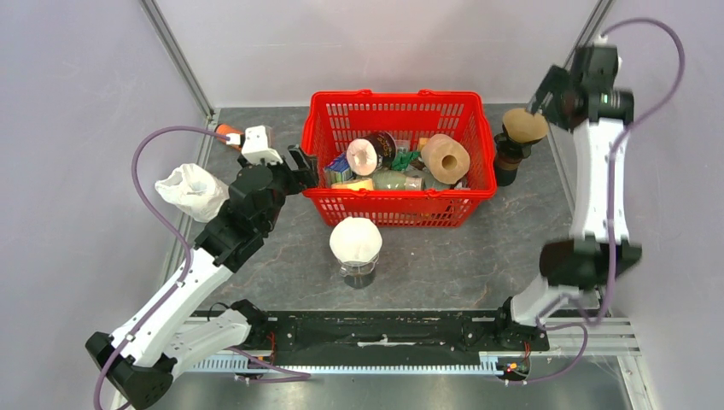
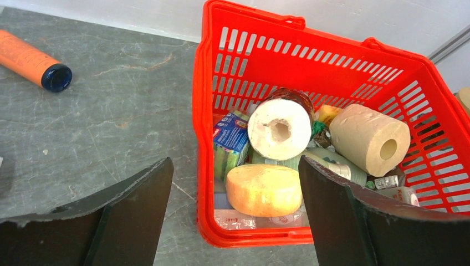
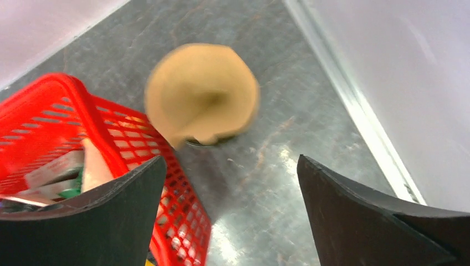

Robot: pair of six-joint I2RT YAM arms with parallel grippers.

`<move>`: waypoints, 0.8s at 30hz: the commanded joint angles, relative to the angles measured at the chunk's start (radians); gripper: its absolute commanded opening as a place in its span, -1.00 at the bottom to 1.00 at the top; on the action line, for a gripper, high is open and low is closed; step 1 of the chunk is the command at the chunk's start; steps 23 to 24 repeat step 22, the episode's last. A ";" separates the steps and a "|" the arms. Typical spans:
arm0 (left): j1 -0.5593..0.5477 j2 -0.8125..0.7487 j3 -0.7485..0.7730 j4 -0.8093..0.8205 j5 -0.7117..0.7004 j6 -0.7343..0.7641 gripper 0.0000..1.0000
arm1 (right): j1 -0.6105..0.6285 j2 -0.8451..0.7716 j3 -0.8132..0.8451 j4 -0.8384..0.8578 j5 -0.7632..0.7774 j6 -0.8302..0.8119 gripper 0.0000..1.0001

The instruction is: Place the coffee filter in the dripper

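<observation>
While the right hand (image 3: 230,158) hangs released, its fingers spread wide around nothing, we see the brown coffee filter (image 3: 202,91) just below and ahead of it. It appears seated on the dark dripper (image 1: 510,161), though blur hides how deep. A red basket (image 1: 397,218) stands to that hand's left. The left hand (image 2: 235,160), likewise released, faces the basket's far side.

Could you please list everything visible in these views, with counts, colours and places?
basket: one, red, back centre.
rolls: two, white roll and beige roll, inside basket.
sponge: one, yellow, inside basket.
coffee filter: one, brown, on dripper.
dripper: one, dark, right of basket.
white filter: one, white, on glass before basket.
bag: one, white, left of basket.
tube: one, orange, far left.
left gripper: open, black, beside basket's left wall.
right gripper: open, black, above coffee filter.
</observation>
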 commanded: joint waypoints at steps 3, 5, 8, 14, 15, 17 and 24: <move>0.006 -0.060 -0.026 -0.082 -0.124 -0.139 0.81 | -0.010 -0.579 -0.740 0.386 0.297 0.104 0.94; 0.006 -0.080 -0.062 -0.136 -0.252 -0.259 0.81 | -0.010 -0.754 -1.004 0.467 0.346 0.206 0.94; 0.007 -0.094 -0.111 -0.225 -0.347 -0.402 0.82 | -0.010 -0.970 -1.234 0.493 0.380 0.337 0.94; 0.005 -0.102 -0.136 -0.367 -0.388 -0.501 0.83 | -0.010 -1.207 -1.472 0.492 0.370 0.342 0.94; 0.006 -0.104 -0.141 -0.368 -0.375 -0.503 0.83 | -0.010 -1.229 -1.491 0.490 0.376 0.347 0.94; 0.007 -0.113 -0.148 -0.367 -0.361 -0.509 0.84 | -0.010 -1.266 -1.518 0.499 0.361 0.350 0.94; 0.005 -0.122 -0.144 -0.380 -0.362 -0.494 0.84 | -0.010 -1.264 -1.494 0.488 0.355 0.317 0.94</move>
